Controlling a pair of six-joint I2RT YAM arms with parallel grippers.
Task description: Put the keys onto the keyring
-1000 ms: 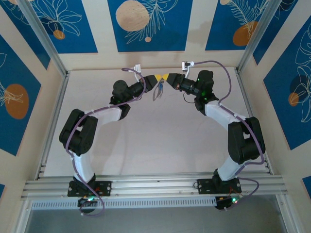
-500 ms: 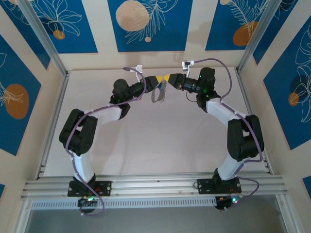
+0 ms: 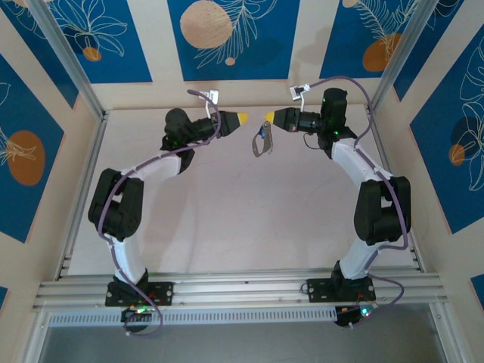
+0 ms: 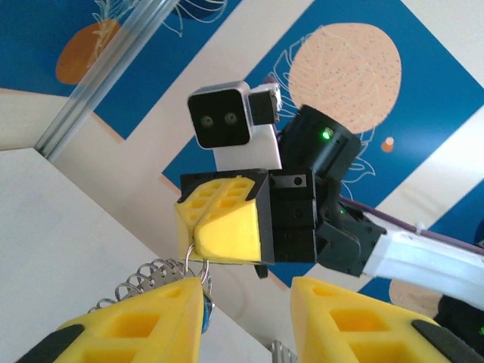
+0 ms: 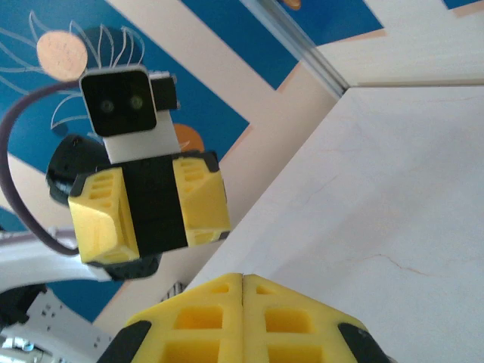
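Top external view, near edge first: the aluminium rail is carrying both bases. From it the left arm and the right arm are reaching over the pale counter toward its far side and curving in to face each other. Out there the left jaws and the right jaws are pointing tip to tip but are not touching. The keyring is dangling from the right jaws above the counter, nearer the right tip than the left. In the left wrist view, that arm's own yellow fingertips are standing open, with nothing in the gap between them. Just beyond them the right jaws are pressing shut on the keyring's thin wire, and a small silver coil is hanging alongside it. In the right wrist view, that arm's own fingertips are meeting along a straight seam, and farther off the left arm's two yellow fingers are sitting spread apart. Blue patterned wall panels are closing off the back.
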